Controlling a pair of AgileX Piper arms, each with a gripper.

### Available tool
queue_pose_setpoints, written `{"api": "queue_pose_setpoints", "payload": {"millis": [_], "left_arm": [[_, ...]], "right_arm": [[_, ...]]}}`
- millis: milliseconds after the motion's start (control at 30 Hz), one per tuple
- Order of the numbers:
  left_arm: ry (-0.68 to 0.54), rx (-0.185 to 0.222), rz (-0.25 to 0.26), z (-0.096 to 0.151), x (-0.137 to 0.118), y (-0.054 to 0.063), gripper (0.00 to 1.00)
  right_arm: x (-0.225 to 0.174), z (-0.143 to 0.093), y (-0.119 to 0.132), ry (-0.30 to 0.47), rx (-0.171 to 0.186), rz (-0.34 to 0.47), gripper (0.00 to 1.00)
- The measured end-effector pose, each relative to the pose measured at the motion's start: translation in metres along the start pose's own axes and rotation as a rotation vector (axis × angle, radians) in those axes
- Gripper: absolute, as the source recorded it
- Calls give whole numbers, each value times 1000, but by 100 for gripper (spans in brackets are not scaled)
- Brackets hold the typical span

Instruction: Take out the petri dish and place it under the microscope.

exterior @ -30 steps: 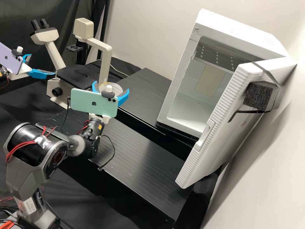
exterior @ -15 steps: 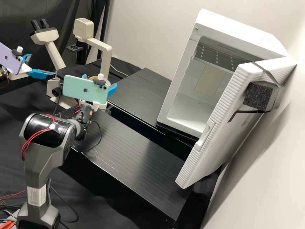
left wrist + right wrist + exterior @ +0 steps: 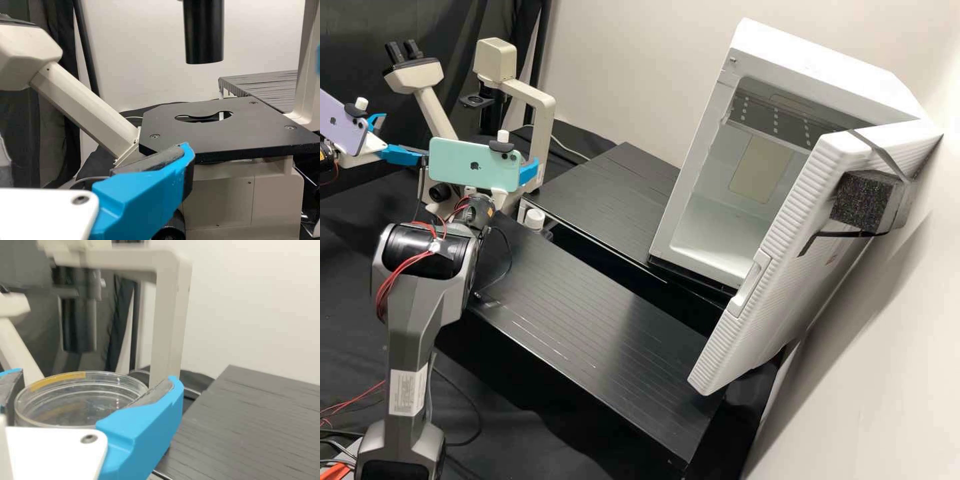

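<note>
Shifted nearer the beige microscope (image 3: 543, 127), the right hand (image 3: 529, 172) clasps a petri dish (image 3: 80, 407) — clear, round, glossy.

Printed and marked items, as seen in the high view: one white label (image 3: 407, 393), rectangular, fixed to the grey link of the right arm (image 3: 417, 347); several lines of fine print borne, too small to be read; one dark fruit-shaped emblem (image 3: 475, 165), set on the back of the pale green phone (image 3: 448, 162) mounted on the same arm; one like emblem (image 3: 333, 121), set on the purple phone (image 3: 350, 131) mounted on the left arm (image 3: 326, 159); one small orange label (image 3: 489, 212), fixed near the right arm's wrist, its print illegible; no wording or numbers legible.
</note>
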Motion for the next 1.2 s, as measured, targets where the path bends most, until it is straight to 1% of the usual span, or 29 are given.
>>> {"api": "queue_pose_setpoints", "payload": {"millis": [133,300,333,367,467,533,600,667,733,767,867,933,1000,1033,1100,1200], "left_arm": [[0,0,0,0,0,0,100],[0,0,0,0,0,0,100],[0,0,0,0,0,0,100],[0,0,0,0,0,0,100],[0,0,0,0,0,0,100],[0,0,0,0,0,0,100],[0,0,0,0,0,0,100],[0,0,0,0,0,0,100],[0,0,0,0,0,0,100],[0,0,0,0,0,0,100],[0,0,0,0,0,0,100],[0,0,0,0,0,0,100],[0,0,0,0,0,0,100],[0,0,0,0,0,0,100],[0,0,0,0,0,0,100],[0,0,0,0,0,0,100]], "right_arm": [[14,5,-8,-48,5,-23,0],[28,11,-16,-90,32,-53,0],[29,11,-16,-93,33,-53,0],[32,8,-17,-91,41,-56,0],[35,2,-18,-87,41,-62,0],[37,-5,-17,-68,35,-57,0],[39,-12,-16,-52,20,-53,0],[42,-19,-16,-33,18,-46,0],[45,-22,-16,-30,8,-38,0],[48,-25,-18,-21,-11,-41,0],[56,-26,-24,-19,-49,-46,0],[61,-24,-30,-33,-64,-64,0],[66,-20,-35,-47,-65,-75,0],[71,-18,-39,-52,-76,-83,0],[75,-16,-43,-61,-83,-94,0],[83,-13,-47,-78,-66,-105,0]]}}
